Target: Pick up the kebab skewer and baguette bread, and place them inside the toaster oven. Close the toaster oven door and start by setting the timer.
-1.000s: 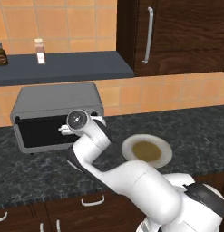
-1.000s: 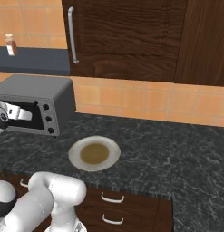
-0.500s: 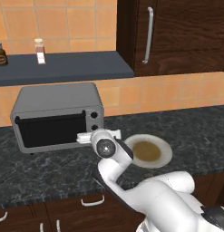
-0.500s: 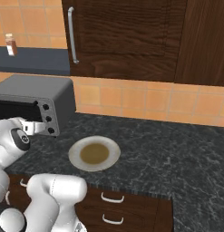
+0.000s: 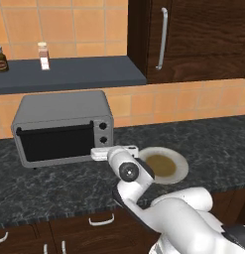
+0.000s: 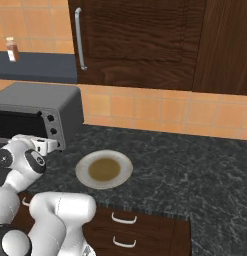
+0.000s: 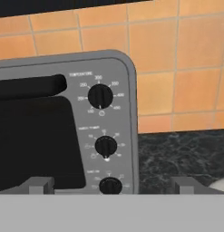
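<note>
The gripper (image 7: pixel 111 185) hangs wide open and empty, its two grey tips spread either side of the lowest of three black round knobs on the toaster oven (image 5: pixel 64 111), a boxy brushed-grey metal case on the speckled dark stone counter (image 5: pixel 218 139). The toaster oven door (image 5: pixel 55 144), dark glass with a bar handle, looks shut, so I judge only the timer is left. Neither skewer nor bread is visible; the glossy cream plate (image 5: pixel 179 174) beside it holds only its brown centre.

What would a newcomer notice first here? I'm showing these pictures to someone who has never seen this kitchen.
Probably the grey toaster oven on the dark counter, its door closed. Next, the open gripper facing the oven's three dark knobs, with the white arm bent low in front. Then the empty-looking plate with a brown centre, right of the oven.
</note>
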Available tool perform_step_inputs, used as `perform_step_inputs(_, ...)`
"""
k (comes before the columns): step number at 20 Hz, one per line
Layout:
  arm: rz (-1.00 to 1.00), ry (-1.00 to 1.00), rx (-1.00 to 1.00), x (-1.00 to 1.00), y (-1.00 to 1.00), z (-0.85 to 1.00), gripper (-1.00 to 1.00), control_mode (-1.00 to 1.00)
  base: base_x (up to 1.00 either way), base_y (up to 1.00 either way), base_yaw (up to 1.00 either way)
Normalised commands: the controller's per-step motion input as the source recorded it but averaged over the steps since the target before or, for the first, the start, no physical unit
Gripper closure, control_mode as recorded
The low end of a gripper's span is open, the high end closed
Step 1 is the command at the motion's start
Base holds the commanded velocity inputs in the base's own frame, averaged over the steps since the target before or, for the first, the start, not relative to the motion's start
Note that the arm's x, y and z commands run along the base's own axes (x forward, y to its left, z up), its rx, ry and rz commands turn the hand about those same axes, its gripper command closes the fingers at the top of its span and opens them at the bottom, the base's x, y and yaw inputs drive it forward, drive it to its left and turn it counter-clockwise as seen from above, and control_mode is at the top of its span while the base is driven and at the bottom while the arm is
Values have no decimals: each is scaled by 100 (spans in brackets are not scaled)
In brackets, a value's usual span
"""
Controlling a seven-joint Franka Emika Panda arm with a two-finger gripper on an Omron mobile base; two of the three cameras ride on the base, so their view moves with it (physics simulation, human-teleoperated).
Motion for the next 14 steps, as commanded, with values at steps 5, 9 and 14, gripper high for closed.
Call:
perform_step_inputs(5, 0, -4, 0, 21, 9, -7, -100, -100, 0, 0, 0)
perform_step_inputs(9, 0, -1, 0, 16, 8, -18, -100, -100, 0, 0, 0)
perform_step_inputs(14, 0, -1, 0, 26, 2, -13, -100, -100, 0, 0, 0)
